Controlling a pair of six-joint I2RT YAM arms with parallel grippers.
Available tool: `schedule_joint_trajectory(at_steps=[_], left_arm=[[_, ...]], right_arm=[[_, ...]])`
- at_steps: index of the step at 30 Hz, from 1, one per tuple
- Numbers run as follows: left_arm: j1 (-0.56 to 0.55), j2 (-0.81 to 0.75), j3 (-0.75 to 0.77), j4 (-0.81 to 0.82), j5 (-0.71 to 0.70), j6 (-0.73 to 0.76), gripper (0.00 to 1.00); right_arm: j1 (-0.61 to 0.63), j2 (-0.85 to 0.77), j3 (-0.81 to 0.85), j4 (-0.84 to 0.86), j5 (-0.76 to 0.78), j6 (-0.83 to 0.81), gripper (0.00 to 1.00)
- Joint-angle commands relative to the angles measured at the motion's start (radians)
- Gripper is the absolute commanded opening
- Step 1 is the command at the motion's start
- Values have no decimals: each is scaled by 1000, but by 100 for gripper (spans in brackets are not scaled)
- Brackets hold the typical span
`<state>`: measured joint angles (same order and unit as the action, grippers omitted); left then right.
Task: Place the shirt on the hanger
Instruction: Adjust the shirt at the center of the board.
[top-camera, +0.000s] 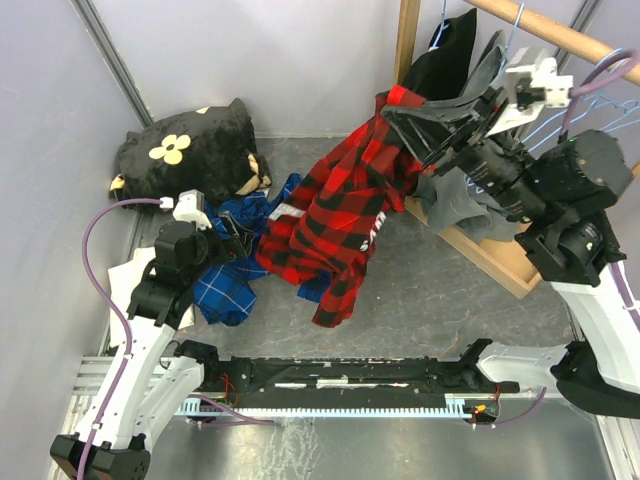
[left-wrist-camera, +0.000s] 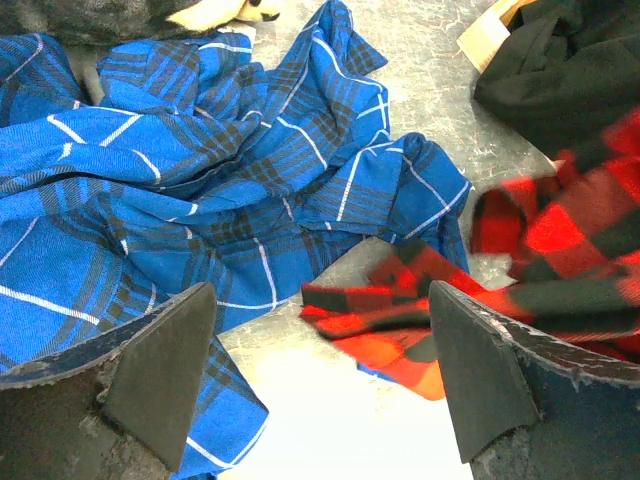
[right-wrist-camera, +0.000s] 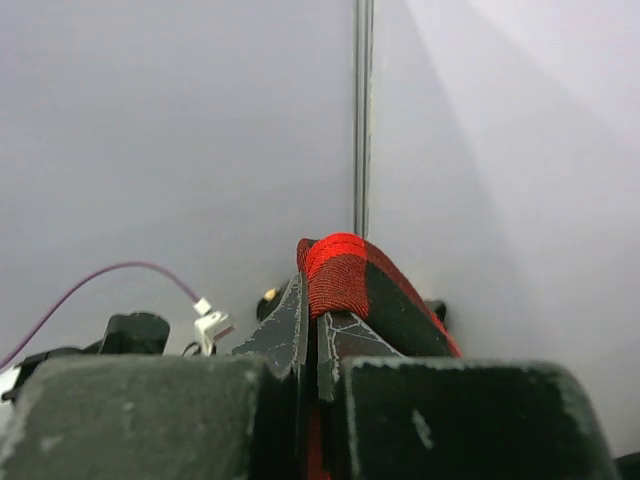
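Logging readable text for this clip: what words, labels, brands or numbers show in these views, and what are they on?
White lettering on the red-and-black plaid shirt: sideways, partly lost in a fold, too small to read.
No other text can be made out in the overhead view or in either wrist view.
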<state>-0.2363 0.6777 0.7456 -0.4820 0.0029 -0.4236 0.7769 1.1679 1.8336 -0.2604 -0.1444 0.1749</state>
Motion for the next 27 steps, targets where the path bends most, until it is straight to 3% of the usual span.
schedule_joint_trajectory(at_steps=[1, 15, 21, 27], left_arm=[[0, -15, -2, 27, 9, 28, 93], [0, -68, 15, -20, -159, 17, 93], [0, -134, 7, -14, -188, 18, 93], [0, -130, -7, 32, -67, 36, 94]], right_arm=[[3, 50, 117, 7, 51, -68, 0], [19, 323, 163, -52, 73, 10, 0], [35, 457, 41, 16, 112, 79, 0], [40, 548, -138, 114, 85, 206, 3]])
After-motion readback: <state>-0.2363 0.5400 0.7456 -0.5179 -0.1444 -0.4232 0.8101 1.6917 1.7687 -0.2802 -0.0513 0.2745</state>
